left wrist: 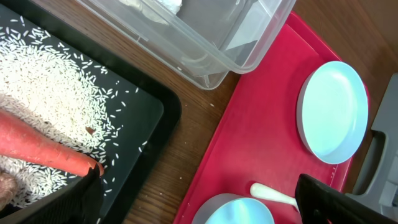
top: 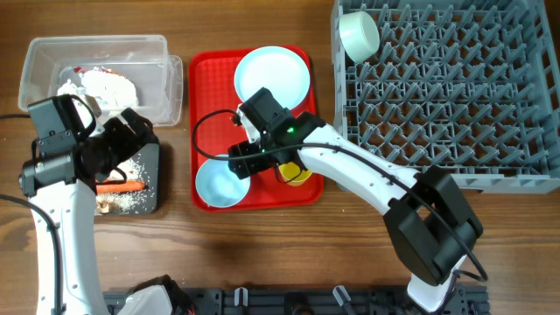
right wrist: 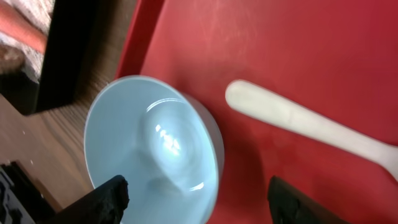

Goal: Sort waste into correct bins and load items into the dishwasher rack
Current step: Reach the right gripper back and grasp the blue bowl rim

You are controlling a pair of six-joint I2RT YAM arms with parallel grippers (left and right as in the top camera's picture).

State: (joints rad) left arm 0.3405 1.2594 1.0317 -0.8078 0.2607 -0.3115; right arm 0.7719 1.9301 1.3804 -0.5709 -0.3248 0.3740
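Nearest me on the left, the black tray sits on the tabletop with rice scattered over it. The carrot lies across the rice, and a small brown scrap sits at the tray's near edge. My left tool hangs over the tray's right side with its jaws spread wide and nothing in them. One finger overlaps the carrot's tip in the wrist view, and I cannot tell whether they touch.

Just right of that is the red tray. The blue bowl stands upright in its near-left corner. My right tool hovers over it with the jaws apart and gripping nothing. One finger is above the bowl's near rim, the other above bare red tray. The spoon lies flat on the red tray just beside the bowl, not touching it. The cup stands to the bowl's right, partly hidden under my right arm.

Farther along the red tray, the plate lies flat at the far end. Beyond the black tray is the clear tub, with crumpled paper inside.

The rack fills the right side. The green bowl sits tilted among the pegs in its far-left corner.
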